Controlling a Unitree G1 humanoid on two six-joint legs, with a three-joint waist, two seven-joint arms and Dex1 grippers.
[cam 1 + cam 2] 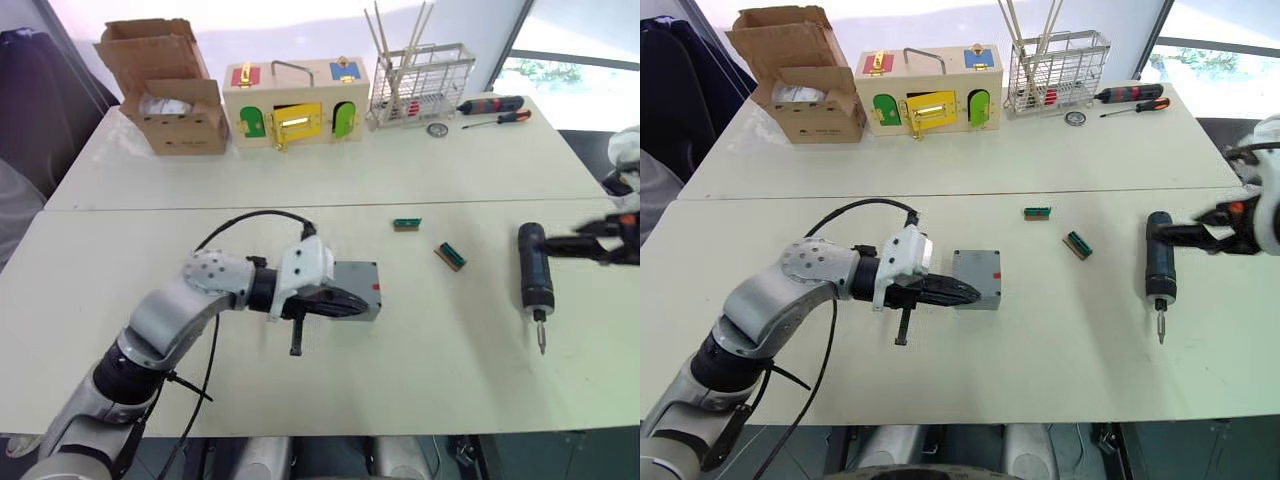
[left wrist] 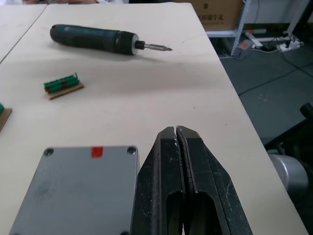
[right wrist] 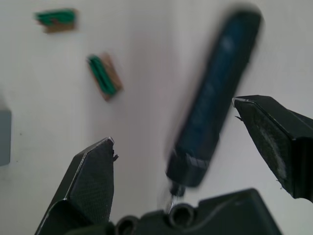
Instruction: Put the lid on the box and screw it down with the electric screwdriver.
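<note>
Left tool has its two black fingers pressed together, holding nothing, held above the near edge of the grey box mid-worktop. The box lies flat, screw holes at its corners and a small red mark on the side facing the electric screwdriver; whether the lid is already on top is hard to tell. Two small green connector blocks lie apart from each other, between box and driver. The electric screwdriver lies flat near the worktop's right side, metal bit pointing to the near edge. Right tool is spread wide over the driver's body, fingers on either side, not touching it.
</note>
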